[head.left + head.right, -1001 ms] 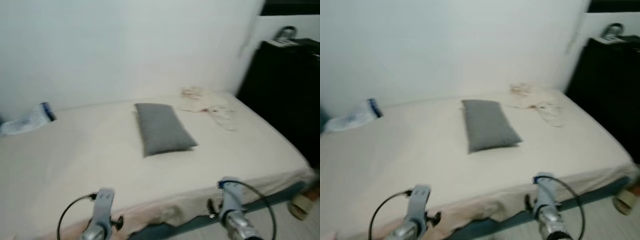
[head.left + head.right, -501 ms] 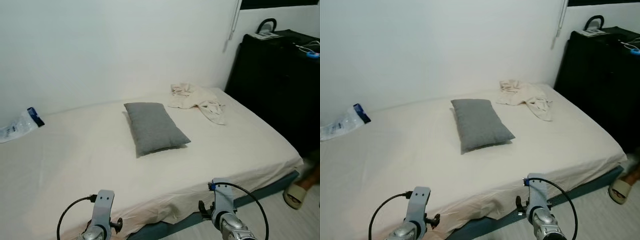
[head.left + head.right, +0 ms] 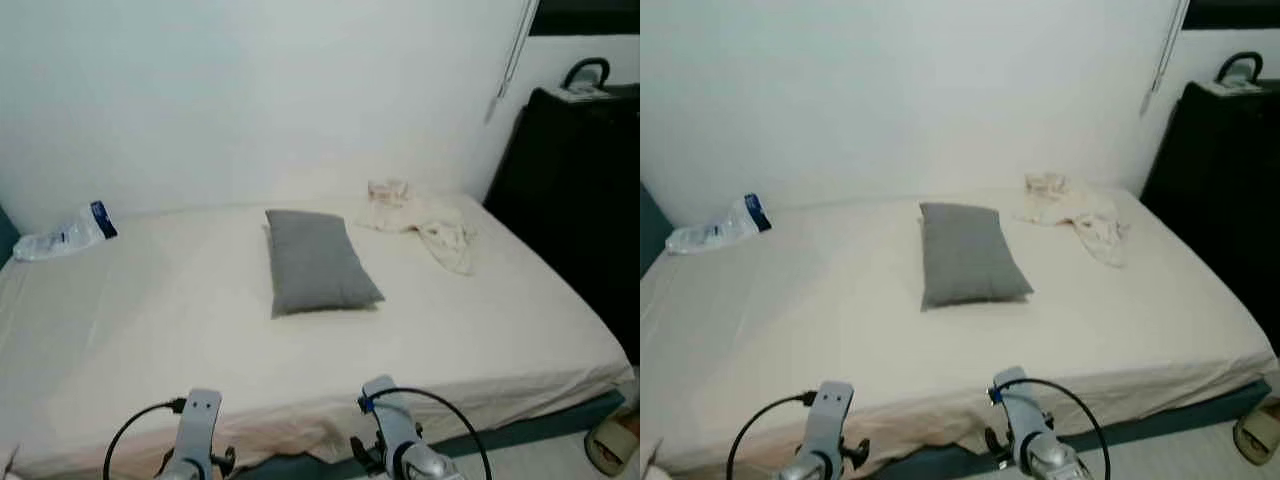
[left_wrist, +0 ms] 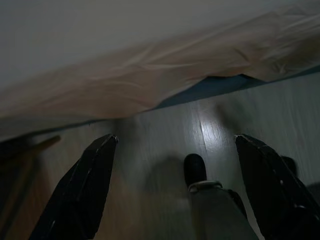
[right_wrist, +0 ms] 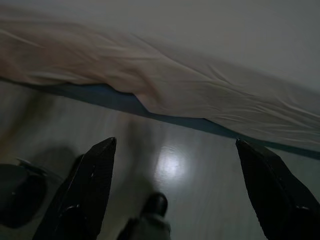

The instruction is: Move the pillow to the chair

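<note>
The left gripper (image 4: pixel 175 190) is held high over the floor beside the bed, its two black fingers (image 4: pixel 82 190) spread wide apart with nothing between them. The right gripper (image 5: pixel 175 190) is carried the same way, fingers (image 5: pixel 85 190) parted and empty, pointed down at pale floorboards (image 5: pixel 190 175). In both wrist views the hanging edge of the cream bedsheet (image 4: pixel 150 80) is seen draped over a dark blue bed base (image 5: pixel 105 95), and a dark rounded shape by the floor may be the robot's own foot, though the dim light leaves that unsure.

From the head camera, the two silver arms are seen at the lower edge, the left arm (image 3: pixel 200 430) and the right arm (image 3: pixel 390 430), each trailed by a looping black cable, both short of the mattress.

Out on the bed (image 3: pixel 150 320), the grey pillow (image 3: pixel 315 262) is found lying flat near the middle, well apart from both grippers, its long side running away toward the white wall (image 3: pixel 250 90). A crumpled cream cloth (image 3: pixel 425 225) is spread at the far right corner of the mattress, near the pillow but not touching it. A clear plastic packet with a blue end (image 3: pixel 68 232) is set at the far left edge by the wall. A tall black cabinet (image 3: pixel 580 200) is stood to the right of the bed, and a sandal (image 3: pixel 615 440) is glimpsed on the floor below it.
</note>
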Robot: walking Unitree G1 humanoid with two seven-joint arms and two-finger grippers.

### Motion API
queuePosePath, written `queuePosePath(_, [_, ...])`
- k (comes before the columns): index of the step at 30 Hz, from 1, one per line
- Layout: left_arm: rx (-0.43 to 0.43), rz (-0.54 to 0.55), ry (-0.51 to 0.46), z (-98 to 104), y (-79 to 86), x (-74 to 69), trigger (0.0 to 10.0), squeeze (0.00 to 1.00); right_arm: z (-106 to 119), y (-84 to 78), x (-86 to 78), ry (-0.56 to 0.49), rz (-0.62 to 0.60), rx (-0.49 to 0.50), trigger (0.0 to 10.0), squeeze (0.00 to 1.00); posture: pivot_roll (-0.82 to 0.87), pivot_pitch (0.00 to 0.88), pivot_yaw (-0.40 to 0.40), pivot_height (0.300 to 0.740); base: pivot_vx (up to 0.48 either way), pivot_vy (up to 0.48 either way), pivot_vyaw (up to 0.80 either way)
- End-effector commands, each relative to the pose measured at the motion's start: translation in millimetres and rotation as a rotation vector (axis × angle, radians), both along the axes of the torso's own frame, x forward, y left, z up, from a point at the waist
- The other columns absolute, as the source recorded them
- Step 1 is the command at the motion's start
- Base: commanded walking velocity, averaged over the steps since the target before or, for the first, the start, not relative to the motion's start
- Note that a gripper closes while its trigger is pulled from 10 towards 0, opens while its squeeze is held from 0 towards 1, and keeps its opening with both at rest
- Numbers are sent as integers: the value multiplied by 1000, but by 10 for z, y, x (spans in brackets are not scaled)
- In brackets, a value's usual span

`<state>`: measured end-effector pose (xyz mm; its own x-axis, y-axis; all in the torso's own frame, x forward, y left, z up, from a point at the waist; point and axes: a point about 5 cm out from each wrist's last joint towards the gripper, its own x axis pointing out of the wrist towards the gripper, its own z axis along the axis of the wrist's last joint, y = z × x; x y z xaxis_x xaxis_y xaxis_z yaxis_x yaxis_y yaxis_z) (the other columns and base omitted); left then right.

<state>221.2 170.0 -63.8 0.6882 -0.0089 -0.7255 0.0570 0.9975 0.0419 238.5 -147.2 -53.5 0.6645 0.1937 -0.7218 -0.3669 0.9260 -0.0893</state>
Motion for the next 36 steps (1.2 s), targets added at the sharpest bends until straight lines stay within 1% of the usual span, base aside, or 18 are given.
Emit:
queuePosePath(1, [-5, 13, 21, -34, -16, -50, 10000, 0, 1, -52, 3, 4, 5, -23, 10000, 0, -11, 0, 8, 740, 0, 0, 0])
queuePosePath(7, [-11, 15, 25, -44, -29, -65, 10000, 0, -8, -61, -11, 7, 6, -28, 10000, 0, -16, 0, 9, 740, 0, 0, 0])
queuePosePath(9, [-35, 25, 24, -44, -50, -64, 10000, 0, -12, -67, -18, 9, 3, -30, 10000, 0, -20, 0, 14, 740, 0, 0, 0])
queuePosePath(13, [-56, 10, -3, -14, -95, -16, 10000, 0, -15, -92, -23, 6, -15, -32, 10000, 0, -28, 0, 17, 740, 0, 0, 0])
queuePosePath(19, [-43, -9, -25, 17, -108, 29, 10000, 0, -11, -115, -22, 1, -29, -26, 10000, 0, -33, 0, 18, 740, 0, 0, 0])
queuePosePath(25, [-42, -15, -35, 31, -116, 49, 10000, 0, 44, -163, 35, -47, -79, 26, 10000, 0, -35, 0, 18, 740, 287, 0, 0])
queuePosePath(32, [-47, -20, -39, 36, -124, 58, 10000, 0, 54, -179, 43, -53, -86, 34, 10000, 0, -37, 0, 21, 740, 334, 0, 748])
queuePosePath(34, [-50, -23, -39, 37, -129, 59, 10000, 0, 58, -200, 50, -59, -116, 31, 10000, 0, -37, 0, 21, 740, 345, 0, 0])
queuePosePath(36, [-52, -25, -40, 38, -131, 61, 10000, 0, 63, -217, 57, -67, -116, 7, 10000, 0, -37, 0, 21, 740, 341, 0, 0])
